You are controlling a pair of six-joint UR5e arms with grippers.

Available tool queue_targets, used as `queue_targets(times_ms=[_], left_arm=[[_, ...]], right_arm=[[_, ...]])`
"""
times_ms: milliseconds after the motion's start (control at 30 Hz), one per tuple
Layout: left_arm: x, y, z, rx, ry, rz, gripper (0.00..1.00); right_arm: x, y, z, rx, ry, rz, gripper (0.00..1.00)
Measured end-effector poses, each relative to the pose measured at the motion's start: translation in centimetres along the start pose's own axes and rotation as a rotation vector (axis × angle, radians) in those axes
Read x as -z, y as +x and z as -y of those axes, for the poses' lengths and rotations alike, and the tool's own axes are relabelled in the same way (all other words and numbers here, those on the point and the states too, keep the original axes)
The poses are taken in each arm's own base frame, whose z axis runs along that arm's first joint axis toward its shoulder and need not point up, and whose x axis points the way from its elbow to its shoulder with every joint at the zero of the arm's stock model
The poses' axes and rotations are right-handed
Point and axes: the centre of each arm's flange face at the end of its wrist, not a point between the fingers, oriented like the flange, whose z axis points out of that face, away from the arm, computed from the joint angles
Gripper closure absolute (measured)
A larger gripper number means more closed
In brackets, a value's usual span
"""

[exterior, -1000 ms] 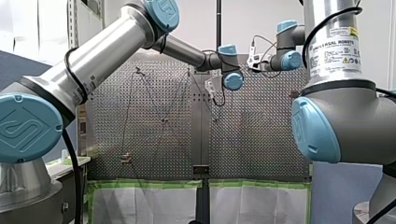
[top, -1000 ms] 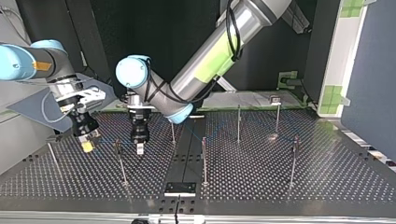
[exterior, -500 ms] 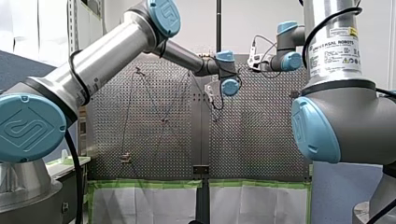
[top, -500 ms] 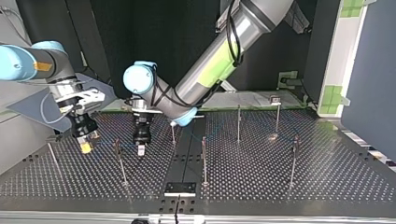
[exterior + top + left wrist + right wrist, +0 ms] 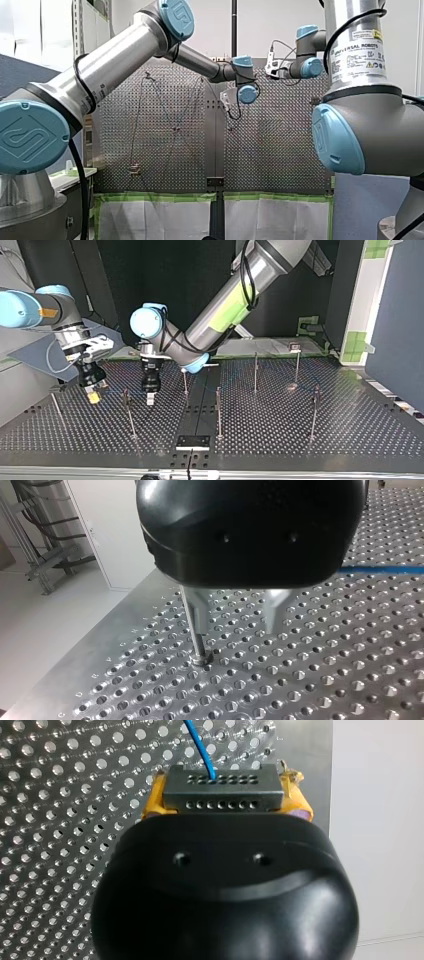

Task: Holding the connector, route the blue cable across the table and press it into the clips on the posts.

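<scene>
The right end effector [image 5: 225, 790] grips the connector [image 5: 220, 800] between yellow pads, its long side crosswise, near the surface [image 5: 50, 820] edge. The blue cable [image 5: 200, 750] leads out of the top of the right wrist view. The left end effector [image 5: 235, 615] hangs parted and empty.

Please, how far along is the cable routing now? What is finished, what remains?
Looks done: in the front view the thin blue cable zigzags between several slim metal posts; the clips are too small to confirm. In hand: my right claw is shut on the dark perforated connector block; my left claw is open, empty. Left, probably: the post between the claws.
</scene>
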Motion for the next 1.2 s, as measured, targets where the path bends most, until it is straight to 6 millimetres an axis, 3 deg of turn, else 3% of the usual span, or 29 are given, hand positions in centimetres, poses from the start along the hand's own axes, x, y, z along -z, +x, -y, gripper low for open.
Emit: queue_targets(times_ms=[467, 667, 867, 1200], left_arm=[[2.2, 0.1, 0.8, 0.029, -0.031, -0.068, 0.0], [3.5, 0.0, 1.3, 0.027, -0.031, -0.106, 0.0], [6.3, -1.7, 3.0, 0.036, -0.033, -0.097, 0.0], [10.2, -5.2, 3.6, 0.035, -0.046, -0.107, 0.0]], right_arm=[[0.0, -0.3, -0.1, -0.002, -0.001, 0.004, 1.0], [0.1, -0.6, -1.3, -0.004, -0.019, 0.01, 1.0], [0.3, -0.6, -2.3, -0.003, -0.034, 0.011, 1.0], [0.5, -0.6, -2.9, -0.003, -0.041, 0.012, 1.0]])
